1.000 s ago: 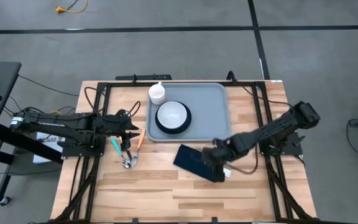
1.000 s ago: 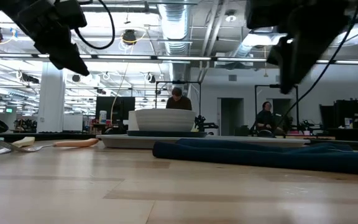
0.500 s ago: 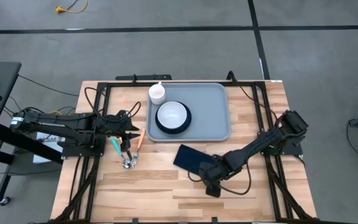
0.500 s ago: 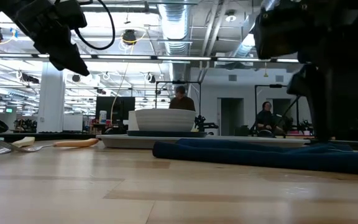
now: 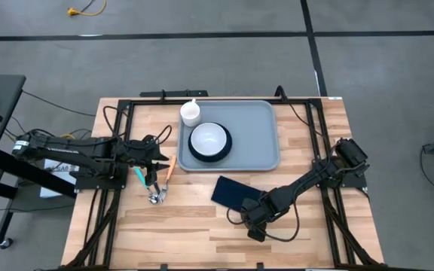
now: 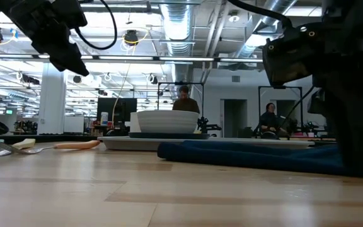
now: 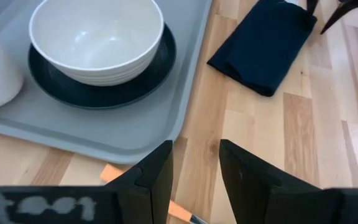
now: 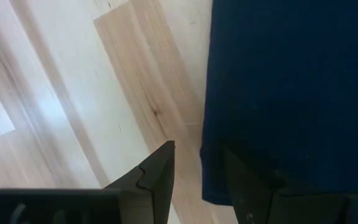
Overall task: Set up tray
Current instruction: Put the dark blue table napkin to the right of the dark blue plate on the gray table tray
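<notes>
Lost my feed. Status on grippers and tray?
Right gripper open, low at napkin edge. Left gripper open, above cutlery. Tray holds plate, bowl, cup.

A white bowl [image 5: 209,138] sits on a dark round plate [image 5: 197,154], with a white cup [image 5: 191,113] just beyond them on the far left. A dark navy folded napkin [image 5: 233,192] lies on the wooden table [image 5: 187,226] nearer in. To the left, an orange-handled utensil [image 5: 169,170], a teal-handled one [image 5: 139,178] and a metal spoon [image 5: 157,197] lie together. Two people [image 6: 183,99] show far across the room.
</notes>
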